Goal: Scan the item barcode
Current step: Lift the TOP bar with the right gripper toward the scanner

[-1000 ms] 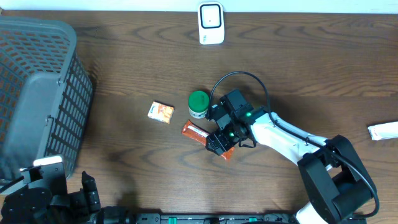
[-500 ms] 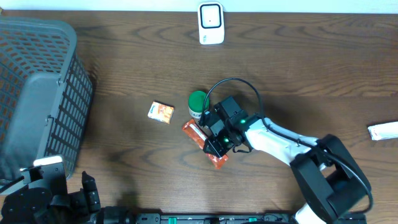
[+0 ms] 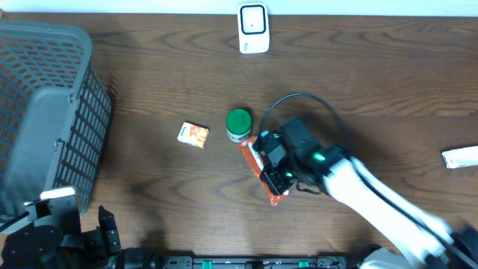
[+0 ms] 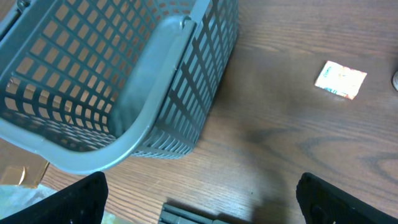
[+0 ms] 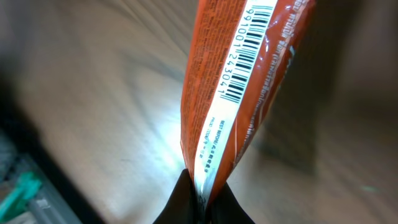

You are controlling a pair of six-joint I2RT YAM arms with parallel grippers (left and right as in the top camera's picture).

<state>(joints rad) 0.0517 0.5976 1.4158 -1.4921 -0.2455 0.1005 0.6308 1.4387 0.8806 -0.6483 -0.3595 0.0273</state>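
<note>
Right wrist view, closest: right gripper [image 5: 202, 190] at bottom centre, jaws pinched tight on the sealed edge of an orange snack packet [image 5: 242, 99]. The packet runs up from the fingertips to the top of frame, tilted right. The barcode [image 5: 258, 46] is on its upper part, with black bars and readable digits, facing this camera. Blurred wood table [image 5: 93, 93] lies behind.

Left wrist view: left gripper [image 4: 202, 183] is spread wide and holds nothing, with its dark fingers [image 4: 78, 199] in the bottom corners. The grey mesh basket [image 4: 155, 93] fills the upper left. A small printed packet [image 4: 340, 79] lies flat at upper right, well apart from the basket.

Overhead, bottom to top: the left arm's dark hardware sits at the bottom left corner. The right arm comes in from the lower right, blurred. Its gripper [image 3: 272, 170] sits over the orange packet [image 3: 274, 196] just right of frame centre, and the packet lies diagonally under the fingers. A green-lidded jar [image 3: 239, 123] stands just beside the packet's upper end; I can't tell whether they touch. The small packet [image 3: 193, 134] is left of the jar, apart from it. A white item [image 3: 461, 157] is cut off at the right edge. The basket [image 3: 45, 112] takes up the left side. A white scanner [image 3: 253, 28] stands at top centre, well apart from the held packet.
</note>
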